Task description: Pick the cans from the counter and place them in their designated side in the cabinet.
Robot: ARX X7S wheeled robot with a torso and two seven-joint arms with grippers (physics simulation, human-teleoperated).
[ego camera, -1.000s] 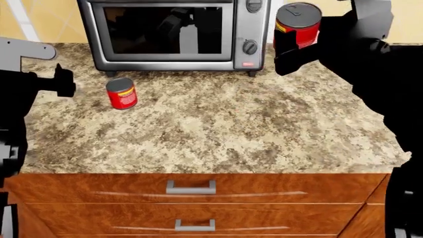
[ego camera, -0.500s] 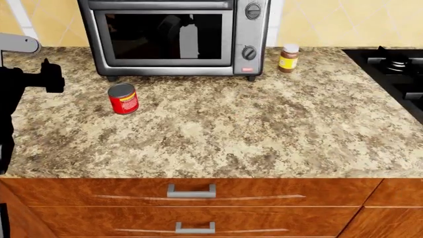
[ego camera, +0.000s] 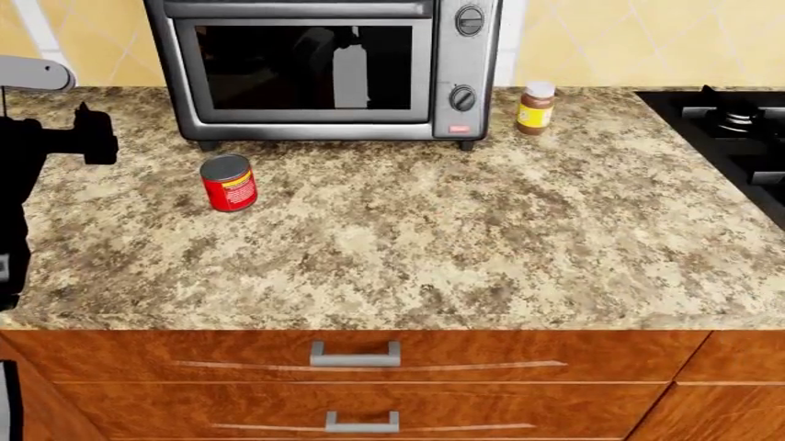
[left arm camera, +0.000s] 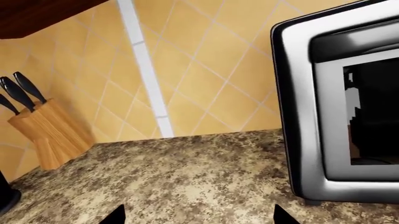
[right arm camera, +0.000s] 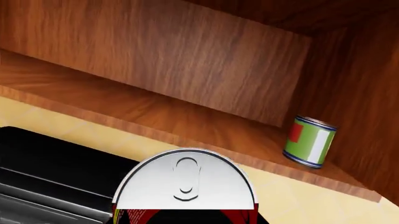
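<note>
On the counter: speckled beige-and-brown granite counter [ego camera: 491, 239] with a thick rounded front edge, above reddish wood drawers [ego camera: 356, 367] with metal bar handles.
Counter can: small red cylinder [ego camera: 228, 182] with a dark grey top, standing upright left of centre in the head view, long axis vertical, just in front of the toaster oven [ego camera: 325, 64].
Raised can: second red can [right arm camera: 184, 186] at the bottom centre of the right wrist view, its shiny pull-tab lid facing the camera, below the cabinet shelf [right arm camera: 156, 116].
Cabinet: smooth brown wood grain; a green can [right arm camera: 309, 141] with red and white label stood upright at the right of the shelf.
Left arm: black, at the left edge of the head view, held over the counter; left gripper [left arm camera: 196, 217] had tips spread apart, holding nothing.
Right gripper: can sat against it, but I couldn't tell its closure.
Elsewhere: brown jar [ego camera: 535, 107], stove [ego camera: 736, 129], knife block [left arm camera: 46, 135].
</note>
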